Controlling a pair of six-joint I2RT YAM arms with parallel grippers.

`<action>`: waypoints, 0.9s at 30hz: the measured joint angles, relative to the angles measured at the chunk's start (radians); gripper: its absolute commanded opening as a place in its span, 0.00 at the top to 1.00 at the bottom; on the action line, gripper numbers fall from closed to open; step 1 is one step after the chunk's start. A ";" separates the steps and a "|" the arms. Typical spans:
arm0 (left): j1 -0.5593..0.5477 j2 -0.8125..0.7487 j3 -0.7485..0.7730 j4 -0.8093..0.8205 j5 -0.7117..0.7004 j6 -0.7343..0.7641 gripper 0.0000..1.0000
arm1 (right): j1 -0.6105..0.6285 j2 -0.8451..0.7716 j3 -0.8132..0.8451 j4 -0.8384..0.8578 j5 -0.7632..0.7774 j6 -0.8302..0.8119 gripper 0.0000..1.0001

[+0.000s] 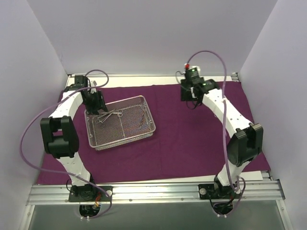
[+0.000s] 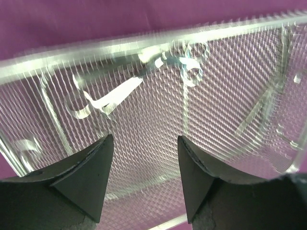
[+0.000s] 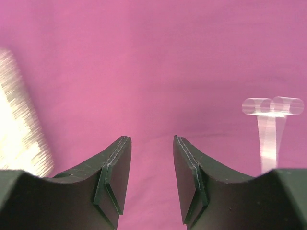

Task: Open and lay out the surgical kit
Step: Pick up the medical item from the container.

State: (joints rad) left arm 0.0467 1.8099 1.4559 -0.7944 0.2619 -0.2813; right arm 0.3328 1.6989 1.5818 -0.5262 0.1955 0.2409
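I am seeing the left hand point(image 1: 94, 104) hovering released over the tray point(image 1: 123, 140), which is sitting on the cloth point(image 1: 192, 143) toward the surface's point(image 1: 158, 189) left edge with scissors point(image 1: 109, 115) lying inside. The right hand point(image 1: 194, 99) is hovering released near the far edge.

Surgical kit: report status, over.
Left gripper open, over mesh tray. Right gripper open, over bare cloth. Cloth spread flat; instruments lie in tray. Nothing blocking.

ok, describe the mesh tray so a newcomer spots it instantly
Start at the big purple cloth. On its left half, under the left gripper, sits a rectangular silver wire-mesh tray. Nothing else there has raised walls; thin steel instruments lie inside.
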 measured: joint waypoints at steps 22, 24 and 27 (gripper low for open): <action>-0.157 0.250 0.121 -0.014 -0.306 0.313 0.29 | 0.151 -0.152 -0.073 -0.070 -0.291 0.019 0.60; -0.158 0.277 0.124 -0.016 -0.310 0.321 0.30 | 0.149 -0.152 -0.091 -0.068 -0.293 0.016 0.60; -0.158 0.295 0.161 -0.040 -0.316 0.324 0.31 | 0.140 -0.156 -0.129 -0.062 -0.303 0.015 0.60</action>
State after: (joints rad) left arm -0.1108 2.1052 1.6165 -0.8349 -0.0544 0.0429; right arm 0.4728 1.5425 1.4528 -0.5884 -0.1074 0.2562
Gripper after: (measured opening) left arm 0.696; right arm 0.403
